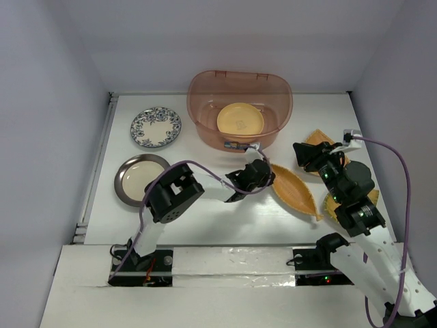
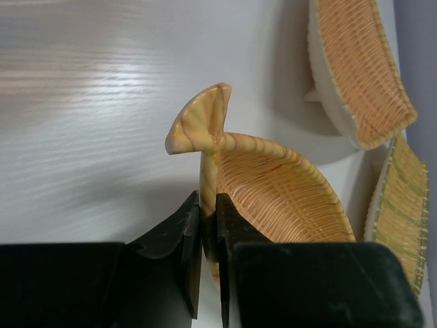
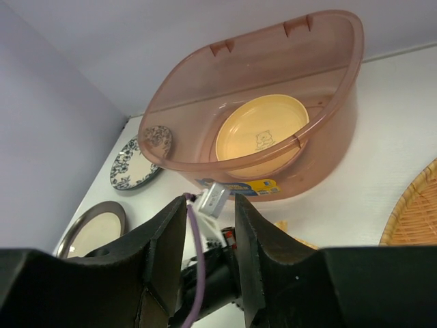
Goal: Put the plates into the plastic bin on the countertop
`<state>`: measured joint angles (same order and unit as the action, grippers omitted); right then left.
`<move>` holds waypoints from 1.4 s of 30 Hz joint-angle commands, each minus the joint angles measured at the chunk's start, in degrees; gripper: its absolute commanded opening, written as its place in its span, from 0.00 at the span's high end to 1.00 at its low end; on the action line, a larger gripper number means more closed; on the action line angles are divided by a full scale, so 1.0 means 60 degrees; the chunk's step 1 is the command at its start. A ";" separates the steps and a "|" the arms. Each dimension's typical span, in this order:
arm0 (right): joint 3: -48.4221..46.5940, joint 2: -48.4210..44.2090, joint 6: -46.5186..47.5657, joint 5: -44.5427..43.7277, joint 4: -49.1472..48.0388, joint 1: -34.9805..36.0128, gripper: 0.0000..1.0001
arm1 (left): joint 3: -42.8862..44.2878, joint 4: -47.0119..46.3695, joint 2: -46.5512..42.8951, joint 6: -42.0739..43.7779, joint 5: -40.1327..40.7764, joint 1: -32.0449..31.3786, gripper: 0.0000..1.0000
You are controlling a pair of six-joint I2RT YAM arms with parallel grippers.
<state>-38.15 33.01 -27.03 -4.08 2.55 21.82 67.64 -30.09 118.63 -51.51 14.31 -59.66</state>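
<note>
A: Where does the top view sit?
B: High and behind, facing down over the whole countertop [image 1: 205, 225], far off.
A: And the 2 wrist views?
B: Left sits very close on a ribbed plate [image 2: 273, 184], facing down; right looks from high up, slanting down towards the plastic bin [image 3: 191, 137]. Top view shares both

The bin [image 1: 203, 119] stands at the back middle of the table [image 1: 205, 219], with 1 inner plate [image 1: 240, 119] in it. To its left, the rear plate [image 1: 156, 127] lies behind the front plate [image 1: 140, 179]. Before the bin to the right lies the long plate [image 1: 297, 195], and 2 side plates [image 1: 317, 139] lie farther right.
</note>
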 commanded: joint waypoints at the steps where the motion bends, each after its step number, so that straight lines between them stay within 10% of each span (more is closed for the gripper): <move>1: -0.0160 -0.0083 0.0081 -0.0068 -0.0322 0.0054 0.60 | -0.0885 0.0561 -0.1063 0.0513 0.0838 -0.0003 1.00; 4: -0.0160 -0.0097 0.0081 -0.0097 -0.0322 0.0054 0.61 | -0.1559 0.0707 -0.2088 0.0703 0.0985 -0.0003 1.00; 10: -0.0452 -0.0477 0.0227 -0.0491 0.0000 0.0054 0.93 | -0.2849 0.1145 -0.5192 0.1259 0.0998 -0.0003 1.00; 21: -0.0292 -0.1137 0.0227 -0.0786 0.0016 0.0054 0.88 | -0.2386 0.1747 -0.8961 0.1889 -0.0363 0.2717 1.00; 28: -0.0175 -0.1050 0.0242 -0.0771 -0.0073 0.0054 0.87 | 0.0516 0.2348 -0.7191 0.3735 0.0838 0.3715 1.00; 42: -0.0072 -0.0698 0.0330 -0.0508 -0.0161 0.0054 0.86 | 0.6753 0.4529 -0.0661 0.2960 -0.1182 0.5607 1.00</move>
<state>-38.50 28.53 -26.30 -7.68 3.88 21.82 100.55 -4.84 112.16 -31.53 10.52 -26.02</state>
